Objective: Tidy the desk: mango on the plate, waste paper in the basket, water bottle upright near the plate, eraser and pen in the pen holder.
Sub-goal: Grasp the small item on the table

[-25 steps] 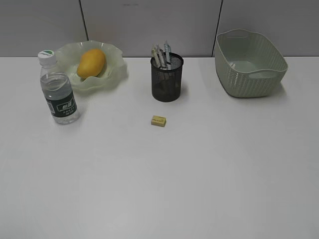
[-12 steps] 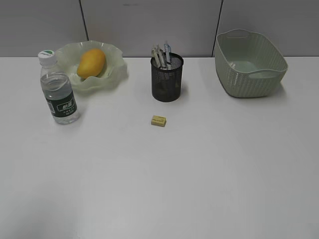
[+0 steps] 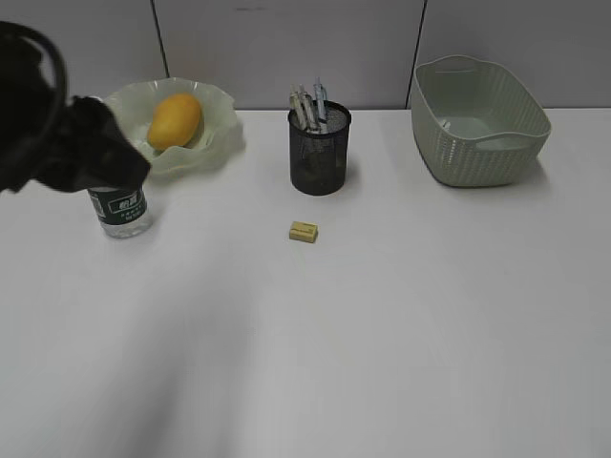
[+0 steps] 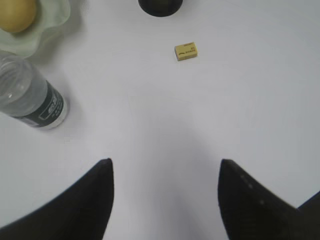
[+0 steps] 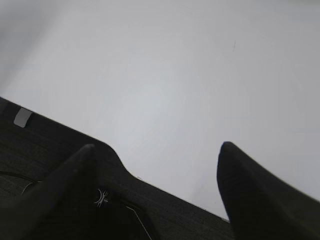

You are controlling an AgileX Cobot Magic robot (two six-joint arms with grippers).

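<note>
Yellow eraser [image 3: 304, 231] lies before pen holder [image 3: 320, 150].

A grey panelled wall [image 3: 286, 48] runs along the surface's far edge. Dark vertical seams divide its panels. The light is even and soft.

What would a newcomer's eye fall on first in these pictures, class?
First, the blurred black robot arm looming at the far left, hiding the top of the small clear plastic water bottle. Next, the yellow-orange oval mango lying in the wavy-rimmed pale green plate at the back left. Then the small yellow eraser alone on the white desk, before the black wire-mesh pen holder.
</note>
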